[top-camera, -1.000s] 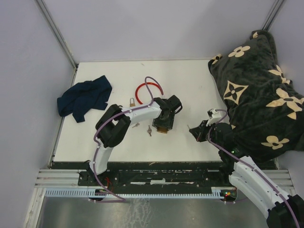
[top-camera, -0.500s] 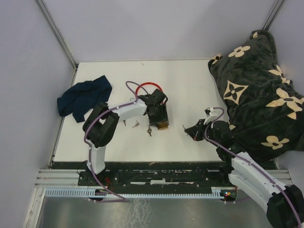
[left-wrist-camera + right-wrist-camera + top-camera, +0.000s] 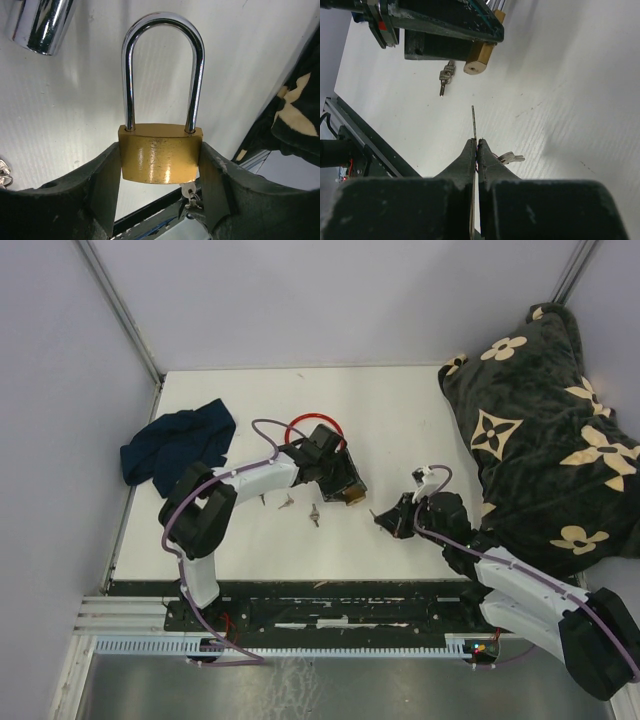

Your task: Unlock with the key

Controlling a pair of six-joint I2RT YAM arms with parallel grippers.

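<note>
My left gripper (image 3: 345, 490) is shut on the brass padlock (image 3: 160, 159) and holds it above the table, its steel shackle (image 3: 162, 30) closed and its keyhole end (image 3: 472, 67) turned toward my right gripper. My right gripper (image 3: 385, 520) is shut on a key (image 3: 474, 122); the thin blade sticks out past the fingertips and points at the padlock, a short gap away. A second key on the same ring hangs beside the fingers (image 3: 511, 158).
A loose bunch of keys (image 3: 314, 513) and another key (image 3: 286, 503) lie on the white table below the padlock. A red cable lock (image 3: 300, 430) lies behind, a blue cloth (image 3: 178, 445) at the left, a dark patterned blanket (image 3: 540, 440) at the right.
My left gripper has lifted the padlock and turned it toward the right arm. My right gripper has moved left with the key, closing on the padlock.
</note>
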